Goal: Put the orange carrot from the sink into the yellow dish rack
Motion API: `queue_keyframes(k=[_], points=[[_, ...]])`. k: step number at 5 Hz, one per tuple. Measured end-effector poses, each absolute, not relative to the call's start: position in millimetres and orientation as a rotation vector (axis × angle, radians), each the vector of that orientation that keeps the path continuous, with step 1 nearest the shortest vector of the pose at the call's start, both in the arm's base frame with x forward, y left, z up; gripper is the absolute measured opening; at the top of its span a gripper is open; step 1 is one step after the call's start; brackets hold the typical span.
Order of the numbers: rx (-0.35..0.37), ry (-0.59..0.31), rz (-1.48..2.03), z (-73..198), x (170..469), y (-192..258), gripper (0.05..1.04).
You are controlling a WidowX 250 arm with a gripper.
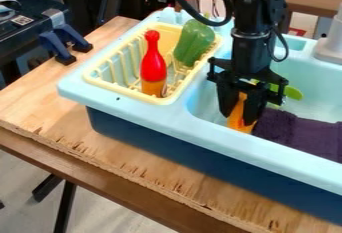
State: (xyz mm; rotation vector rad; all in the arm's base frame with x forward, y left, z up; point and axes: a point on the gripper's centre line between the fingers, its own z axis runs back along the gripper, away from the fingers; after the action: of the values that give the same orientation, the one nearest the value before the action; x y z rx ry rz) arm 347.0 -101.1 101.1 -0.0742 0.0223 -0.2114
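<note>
Fingers of the black gripper (242,109) appear closed on the orange toy (237,121), at eight o'clock in the basin (311,105). Sink (200,129): a slow vertical lift should clear its rim. Purple cloth (304,134), four o'clock from the grip: avoid snagging. Green object (292,93), two o'clock: allow clearance.

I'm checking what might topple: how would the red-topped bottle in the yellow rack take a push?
The bottle looks stiff, judging by its smooth, moulded shape. Being tall, slim and upright, it may tip easily, though the rack around it could catch it. Its shiny, rounded surface might prove slippery.
</note>
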Motion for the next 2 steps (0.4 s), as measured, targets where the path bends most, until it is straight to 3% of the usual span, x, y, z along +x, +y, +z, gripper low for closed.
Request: queue_keyframes(k=[2], points=[[-0.07,-0.038,-0.224,152,328,-92,0.342]])
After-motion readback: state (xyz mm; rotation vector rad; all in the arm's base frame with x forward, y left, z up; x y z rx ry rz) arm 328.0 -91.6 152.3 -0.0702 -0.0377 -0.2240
